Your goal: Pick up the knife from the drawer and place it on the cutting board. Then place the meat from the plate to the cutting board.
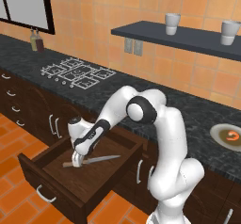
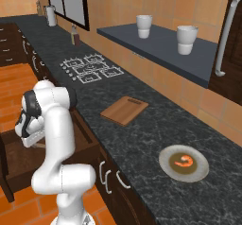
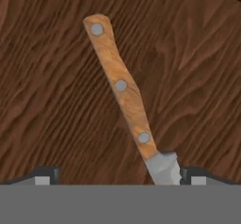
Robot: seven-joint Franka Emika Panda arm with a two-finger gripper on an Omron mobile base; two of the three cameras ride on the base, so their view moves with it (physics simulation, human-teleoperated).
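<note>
The wide dark drawer [image 1: 54, 186] stands pulled out below the counter. The knife [image 1: 94, 160] lies flat on its floor, blade pointing right. My gripper [image 1: 77, 162] is down inside the drawer, open, its fingers on either side of the knife. In the hand view the wooden handle [image 3: 120, 86] slants away from me. The start of the blade sits near the right fingertip [image 3: 196, 177], apart from both tips. The cutting board [image 2: 125, 109] lies bare on the counter. Further right stands the plate [image 2: 197, 171] with the orange-red meat [image 2: 183, 161] on it, which also shows in the left base view [image 1: 232, 135].
A stove grate [image 1: 77, 72] sits on the dark counter to the left. Two white cups [image 2: 144, 26] stand on a wall shelf [image 2: 160, 47]. Bottles [image 1: 36, 40] stand at the far left. Narrower drawers [image 1: 14, 100] and cabinet doors line the counter front.
</note>
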